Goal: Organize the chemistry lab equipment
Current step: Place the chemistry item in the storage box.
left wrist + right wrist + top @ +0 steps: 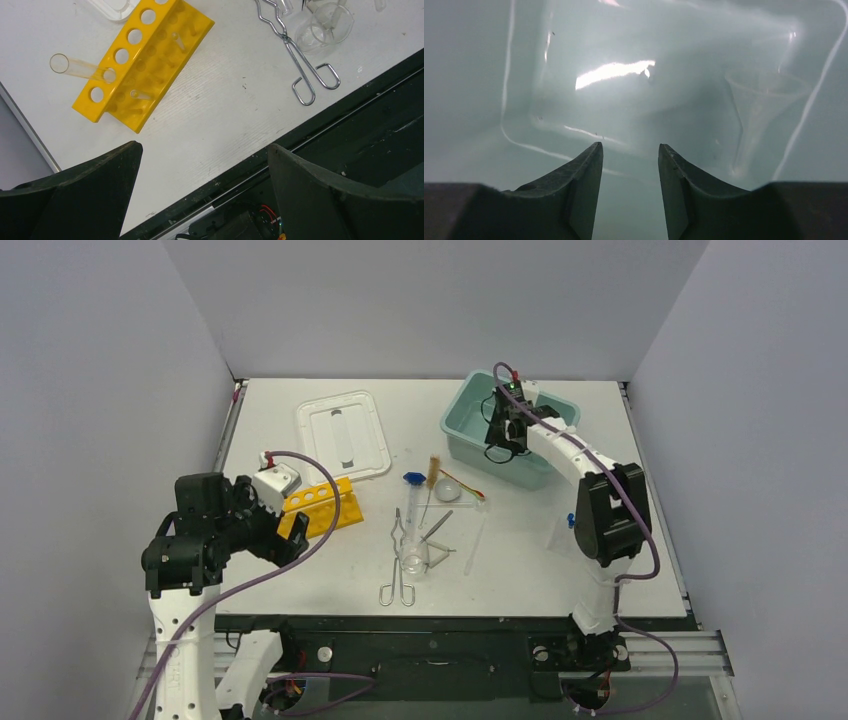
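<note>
My right gripper (pixel 630 147) hangs inside the teal tub (pixel 458 430) at the far right of the table (pixel 530 570), jaws partly apart and holding nothing, with a clear funnel (pixel 764 100) in the tub just beside it. My left gripper (pixel 204 146) gapes wide and empty above the table's near left edge, looking down on the yellow rack (pixel 165 65), where a large glass tube (pixel 80 67) leans in the second hole from one end and shorter ones stand in other holes. The tongs (pixel 286 37), beaker (pixel 325 25), brush (pixel 433 472) and dish (pixel 447 490) lie mid-table.
</note>
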